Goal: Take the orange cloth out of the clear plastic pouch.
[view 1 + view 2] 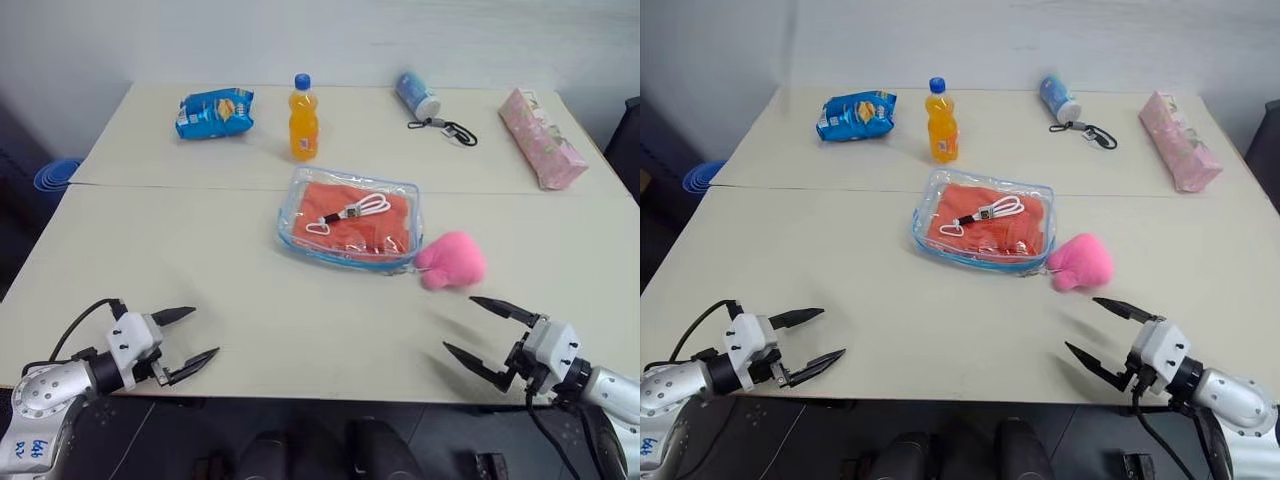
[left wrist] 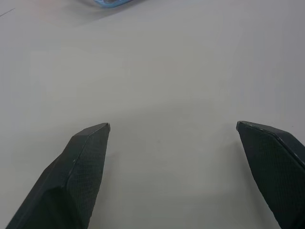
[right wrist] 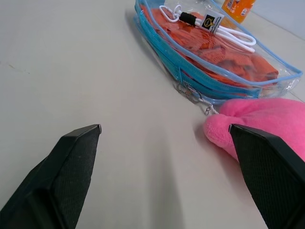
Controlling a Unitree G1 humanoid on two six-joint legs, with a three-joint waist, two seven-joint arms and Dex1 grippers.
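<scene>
Lab/office rm: plain beige tables, bare white wall.

Even, soft overhead light, faint shadows on table, wrist-view fingers slightly blurred, no glare

Bare table lies before the pouch; pink plush crowds its right corner.

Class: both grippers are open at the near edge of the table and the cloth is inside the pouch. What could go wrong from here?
1. The pink plush toy lies against the pouch at its near right corner, by the zipper pull; the right gripper may knock or grab it instead.
2. A white cord lies over the cloth; it may snag or come out too.
3. The bottle stands just behind the pouch; a shove could topple it.
</scene>
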